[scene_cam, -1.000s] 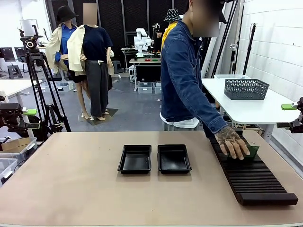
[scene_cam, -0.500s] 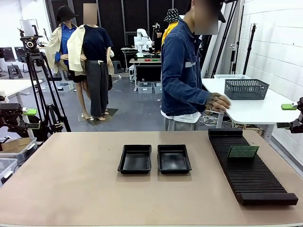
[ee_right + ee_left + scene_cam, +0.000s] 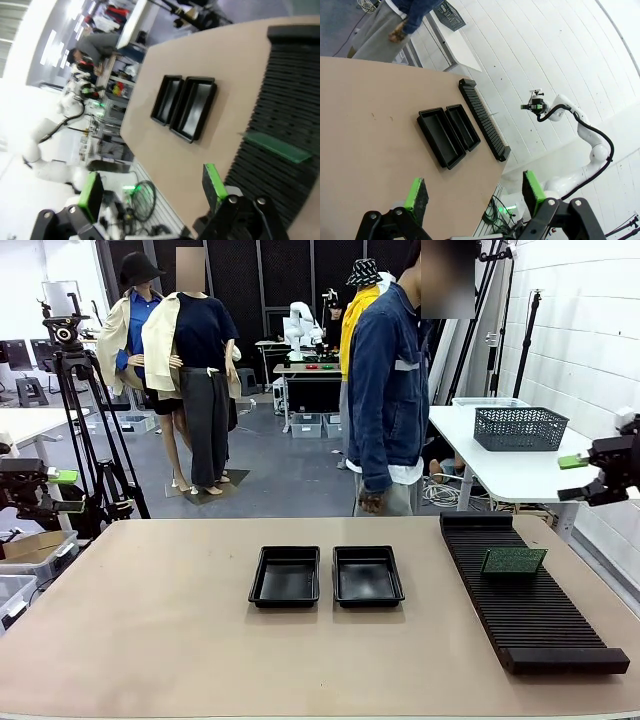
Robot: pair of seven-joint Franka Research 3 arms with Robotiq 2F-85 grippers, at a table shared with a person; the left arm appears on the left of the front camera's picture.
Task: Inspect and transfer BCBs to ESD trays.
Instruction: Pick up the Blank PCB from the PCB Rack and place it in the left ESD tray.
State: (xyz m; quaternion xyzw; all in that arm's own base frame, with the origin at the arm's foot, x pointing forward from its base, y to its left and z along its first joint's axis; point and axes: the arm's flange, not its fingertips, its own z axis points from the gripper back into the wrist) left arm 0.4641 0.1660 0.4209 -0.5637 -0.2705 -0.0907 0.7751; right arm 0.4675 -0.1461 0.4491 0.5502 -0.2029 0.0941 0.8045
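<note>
A green BCB (image 3: 513, 560) (image 3: 277, 146) stands on edge in the long black slotted rack (image 3: 525, 595) (image 3: 280, 100) at the table's right. Two black ESD trays (image 3: 286, 576) (image 3: 367, 575) lie side by side at mid-table with nothing in them; the wrist views show them too (image 3: 440, 138) (image 3: 196, 108). My right gripper (image 3: 572, 478) (image 3: 151, 187) hangs open in the air off the table's right edge, above and beyond the rack. My left gripper (image 3: 68, 491) (image 3: 475, 192) is open, off the table's left side, holding nothing.
A person in a denim jacket (image 3: 385, 390) stands behind the table's far edge, one hand (image 3: 372, 502) hanging at the side. A white side table with a mesh basket (image 3: 520, 427) is at the back right. A camera tripod (image 3: 85, 420) stands at the left.
The person's hand let go of the board in the rack and drew back; the person straightened up away from the table. My right gripper shifted a little inward.
</note>
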